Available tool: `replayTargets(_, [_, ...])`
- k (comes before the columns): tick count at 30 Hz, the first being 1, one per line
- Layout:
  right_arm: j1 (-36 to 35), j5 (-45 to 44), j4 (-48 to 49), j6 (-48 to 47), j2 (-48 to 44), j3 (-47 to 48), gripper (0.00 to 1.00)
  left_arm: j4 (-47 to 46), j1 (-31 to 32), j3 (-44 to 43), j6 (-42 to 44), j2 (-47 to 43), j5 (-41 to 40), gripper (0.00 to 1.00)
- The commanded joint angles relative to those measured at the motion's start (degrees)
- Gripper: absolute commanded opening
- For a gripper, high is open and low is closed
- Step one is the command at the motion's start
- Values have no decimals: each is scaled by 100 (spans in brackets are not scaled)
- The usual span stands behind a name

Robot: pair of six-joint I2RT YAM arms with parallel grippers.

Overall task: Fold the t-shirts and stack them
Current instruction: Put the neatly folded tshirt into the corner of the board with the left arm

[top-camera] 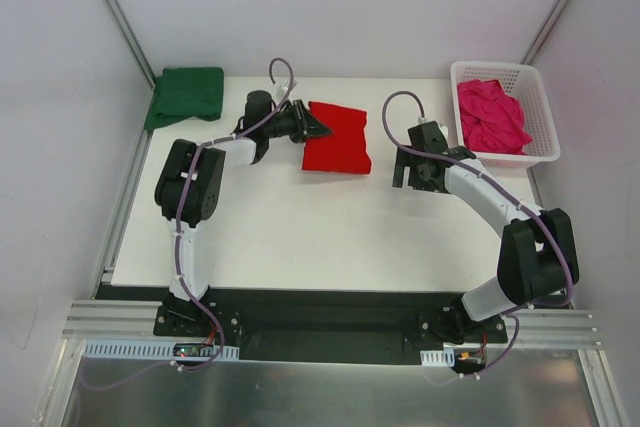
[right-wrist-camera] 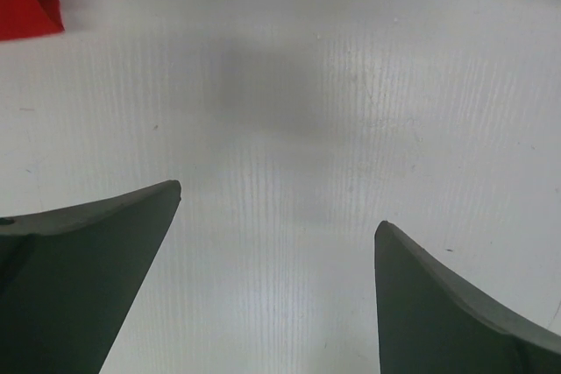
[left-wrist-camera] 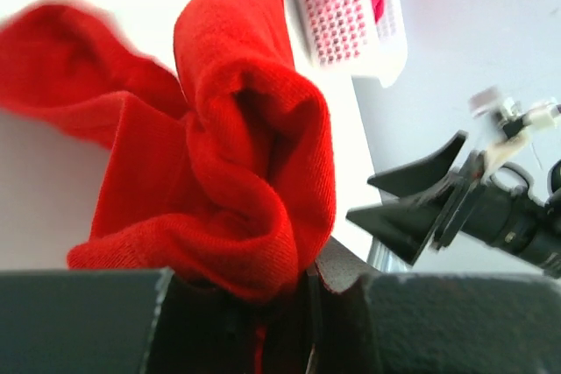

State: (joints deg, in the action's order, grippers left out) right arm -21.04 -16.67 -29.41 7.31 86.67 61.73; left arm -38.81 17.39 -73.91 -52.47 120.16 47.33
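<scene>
The red t-shirt (top-camera: pixel 340 139) hangs folded above the table's far middle. My left gripper (top-camera: pixel 318 127) is shut on its left edge; the left wrist view shows the red cloth (left-wrist-camera: pixel 237 172) bunched and pinched between the jaws. The dark green t-shirt (top-camera: pixel 186 95) lies folded at the far left corner. The magenta-pink t-shirt (top-camera: pixel 492 115) lies crumpled in the white lattice basket (top-camera: pixel 541 107). My right gripper (top-camera: pixel 410 169) is open and empty above bare table, right of the red shirt, whose corner shows in the right wrist view (right-wrist-camera: pixel 26 2).
The white basket also shows in the left wrist view (left-wrist-camera: pixel 346 10), as does the right arm's gripper (left-wrist-camera: pixel 421 203). Grey walls and metal frame posts surround the table (top-camera: pixel 300 237). The arm bases sit on a black rail at the near edge.
</scene>
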Motion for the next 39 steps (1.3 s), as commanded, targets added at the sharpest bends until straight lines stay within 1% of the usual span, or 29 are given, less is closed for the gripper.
replayTargets(1, [-14,181,23,130,-230,-117,100,1125,-121,-1133,807,130,5,0])
replayTargets(2, [-14,233,32,139,-204,-127,100,1304,-156,-1291,1061,157,-22,0])
replayTargets(3, [-14,260,32,130,-195,-153,100,1453,-174,-1545,1168,209,-74,0])
replayTargets(5, [-14,330,67,130,-160,-162,100,1761,-270,-1723,1344,254,-127,0])
replayTargets(10, [-14,418,76,113,-81,-171,100,1789,-508,-1767,1388,254,-277,0])
replayTargets(16, [-14,524,102,104,-1,-197,100,1648,-807,-1802,1222,210,-295,0])
replayTargets(19, [-14,603,111,113,77,-188,100,1727,-912,-1969,1256,201,-303,0])
replayTargets(23, [-23,656,128,139,139,-214,100,2306,-974,-2714,1563,350,-382,0])
replayTargets(25, [-23,673,137,148,174,-241,100,2571,-1009,-2953,1713,403,-444,0])
replayTargets(29, [-23,717,163,165,218,-294,100,2597,-1132,-3383,1635,570,-462,0])
replayTargets(34, [-15,752,172,139,271,-338,100,2457,-1281,-3542,1538,596,-646,0])
replayTargets(39, [-23,814,146,113,315,-302,100,2290,-1589,-3701,1380,605,-944,0])
